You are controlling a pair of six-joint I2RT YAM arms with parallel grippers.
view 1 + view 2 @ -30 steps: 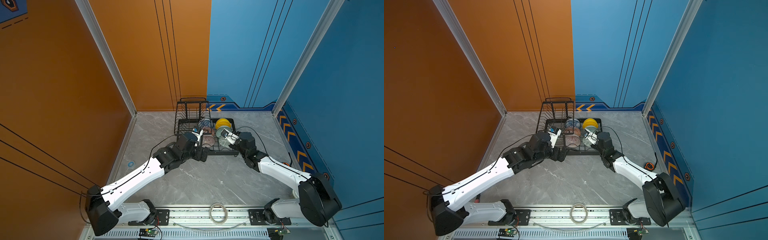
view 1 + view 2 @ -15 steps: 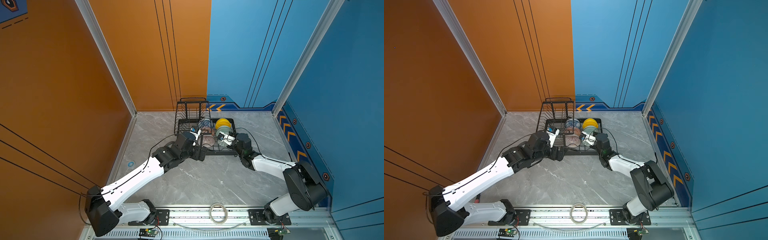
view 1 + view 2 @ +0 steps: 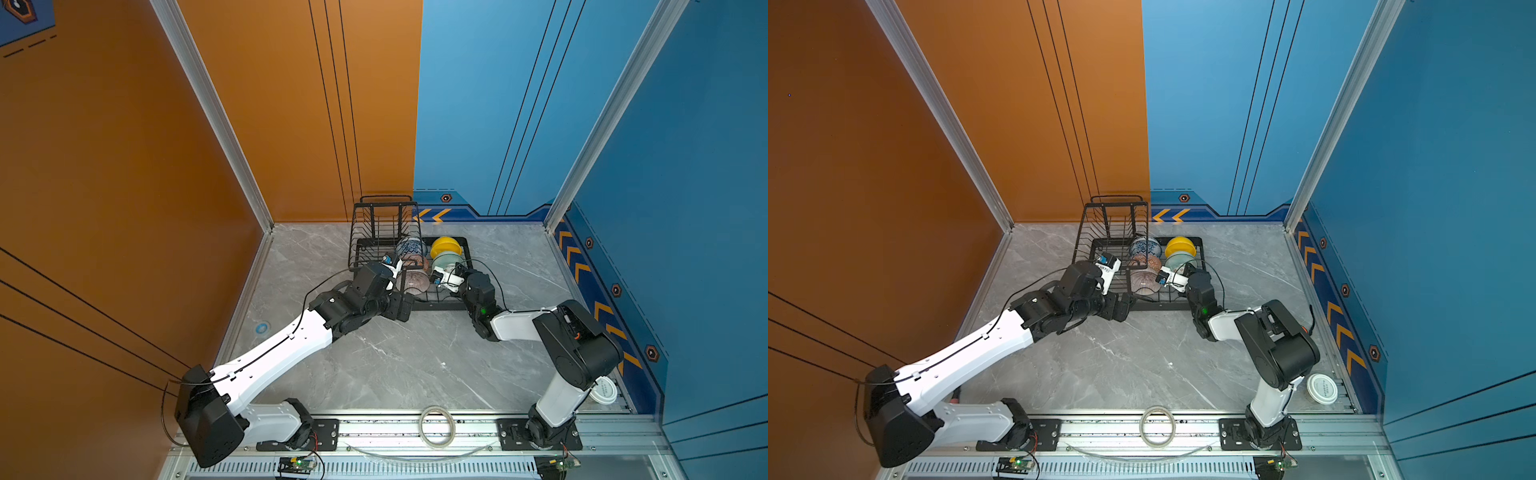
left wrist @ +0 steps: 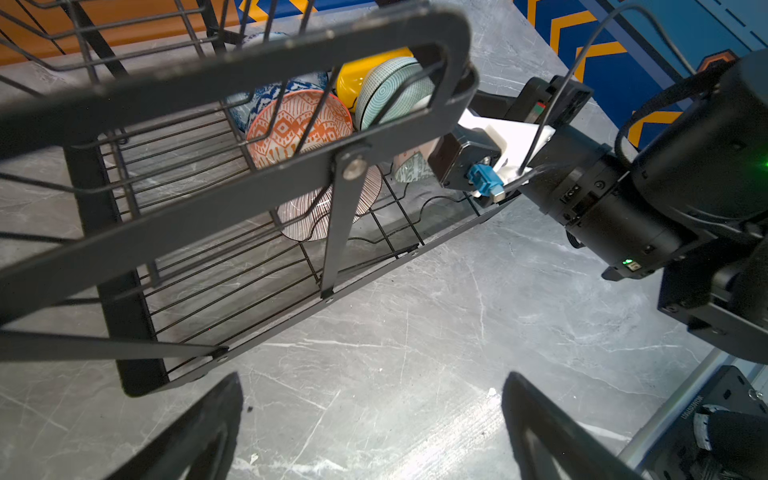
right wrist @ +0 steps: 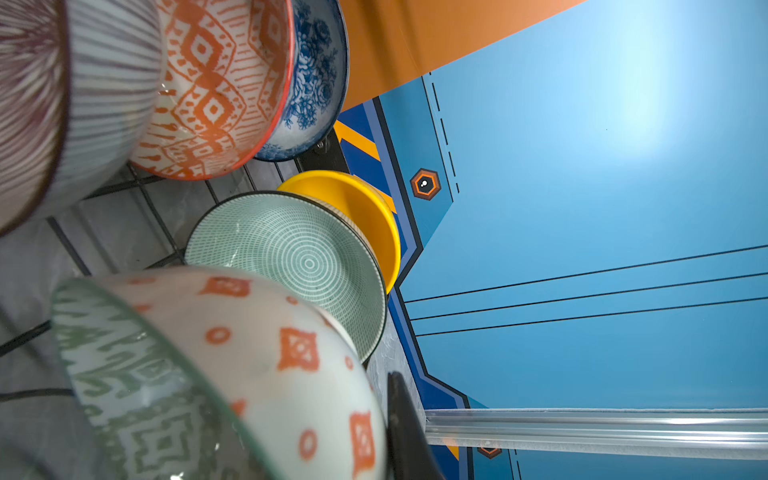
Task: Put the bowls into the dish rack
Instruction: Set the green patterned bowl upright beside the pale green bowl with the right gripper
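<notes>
Plainly saw bare marble tabletop spreading across the lower middle of both top views, open. Found black wire dish rack at centre frame, near the back wall, five bowls standing on edge inside. Noted left gripper spread wide over marble just off the rack's front rim; right gripper pinched on the green-white maze bowl.

In the right wrist feed the maze-patterned bowl blurs and runs off frame (too close for me), leaving one finger visible. In a top view the right gripper shows beside its camera.
</notes>
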